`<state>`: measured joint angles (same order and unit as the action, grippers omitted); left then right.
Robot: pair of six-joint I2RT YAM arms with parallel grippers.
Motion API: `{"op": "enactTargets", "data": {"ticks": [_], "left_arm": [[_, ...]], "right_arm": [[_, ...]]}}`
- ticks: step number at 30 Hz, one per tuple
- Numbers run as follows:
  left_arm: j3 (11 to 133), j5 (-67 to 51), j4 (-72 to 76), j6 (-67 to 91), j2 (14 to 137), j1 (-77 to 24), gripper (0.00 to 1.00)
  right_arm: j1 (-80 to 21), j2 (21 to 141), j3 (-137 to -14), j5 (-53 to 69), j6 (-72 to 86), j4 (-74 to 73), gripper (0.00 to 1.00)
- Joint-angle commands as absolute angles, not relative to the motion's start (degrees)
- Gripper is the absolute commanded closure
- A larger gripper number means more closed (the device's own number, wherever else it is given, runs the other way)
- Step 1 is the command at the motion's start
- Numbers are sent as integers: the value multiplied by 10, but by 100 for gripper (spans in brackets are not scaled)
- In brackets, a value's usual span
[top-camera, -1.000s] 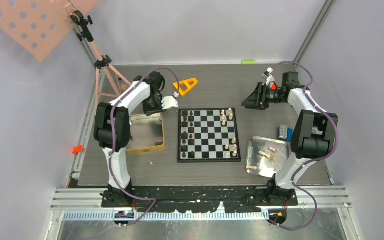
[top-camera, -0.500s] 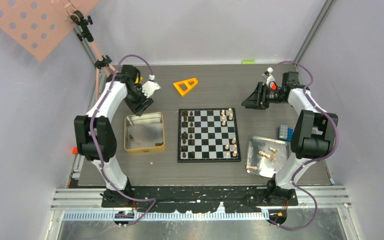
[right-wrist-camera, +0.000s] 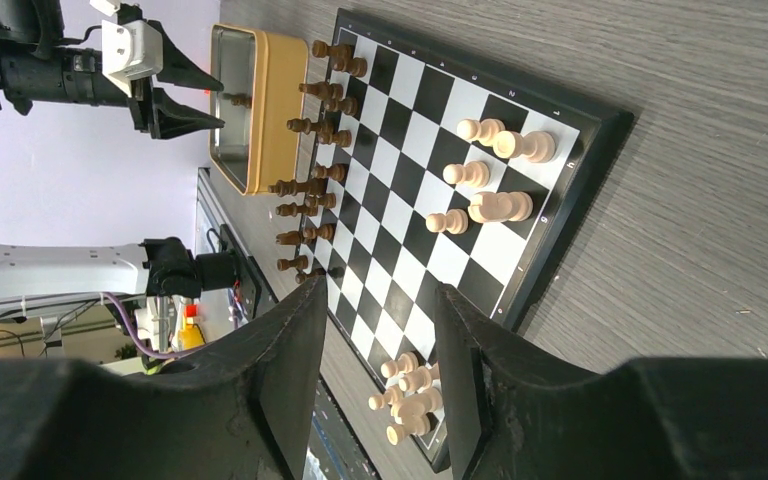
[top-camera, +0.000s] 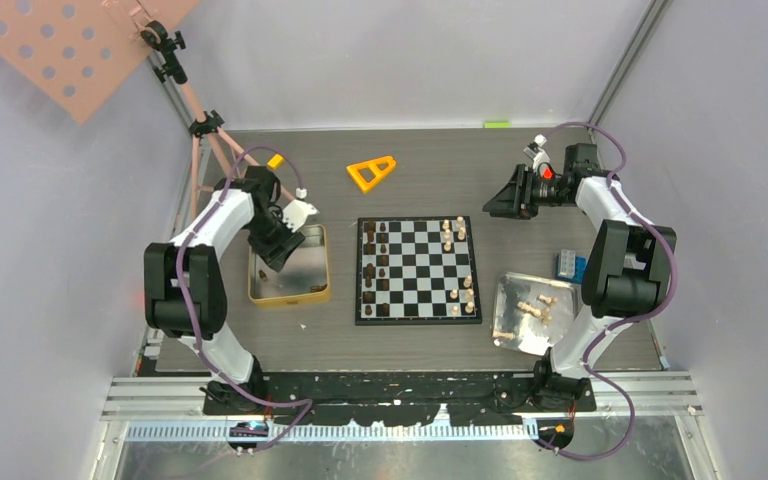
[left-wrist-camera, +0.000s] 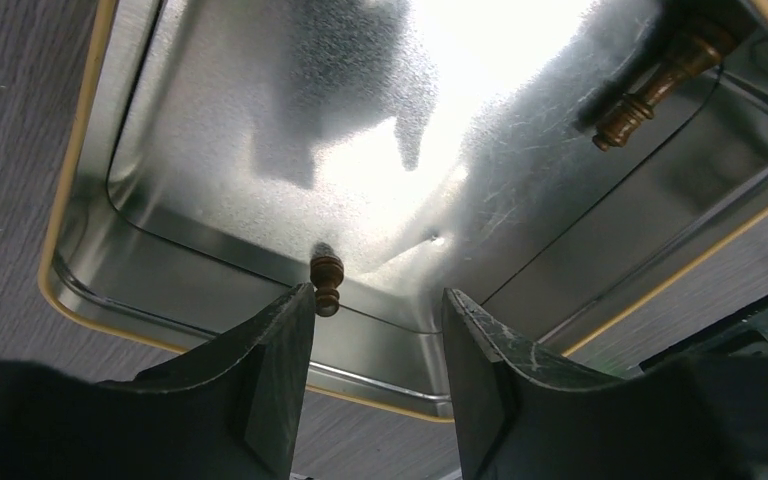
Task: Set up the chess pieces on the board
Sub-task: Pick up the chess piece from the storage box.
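- The left gripper [left-wrist-camera: 378,300] is hovering over the gold rectangular tin [left-wrist-camera: 68,205], left of centre in the overhead view. Its fingers are standing apart with nothing between them.
- Two dark brown wooden chessmen are resting in the tin: a small chessman [left-wrist-camera: 327,284], possibly a pawn, just above the fingertip on the left of the wrist view, and a taller chessman [left-wrist-camera: 660,85] at the upper right.
- The right gripper [right-wrist-camera: 380,292] is hanging at the upper right of the overhead view, fingers parted and empty.
- The black and light-grey checkered chessboard [top-camera: 420,283] is sitting at the centre, with dark pieces [top-camera: 372,270] along its left edge and pale beige pieces [top-camera: 454,233] on its right.
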<state>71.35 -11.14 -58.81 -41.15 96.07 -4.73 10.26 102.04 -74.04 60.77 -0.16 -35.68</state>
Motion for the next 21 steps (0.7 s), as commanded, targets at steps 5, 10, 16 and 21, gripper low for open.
{"op": "enactTargets", "data": {"ticks": [5, 10, 16, 21], "left_arm": [[699, -58, -543, -450, 985, -44, 48], [691, -30, -539, -467, 993, -44, 49], [688, -11, -547, -479, 1000, -43, 52], [687, -5, -558, -486, 1010, -43, 56]], "right_arm": [[105, 1003, -757, 621, -7, -356, 51], [105, 1003, -757, 620, -7, -356, 51], [104, 1004, -757, 621, -8, -356, 51], [105, 1005, -755, 621, -9, -356, 51]]}}
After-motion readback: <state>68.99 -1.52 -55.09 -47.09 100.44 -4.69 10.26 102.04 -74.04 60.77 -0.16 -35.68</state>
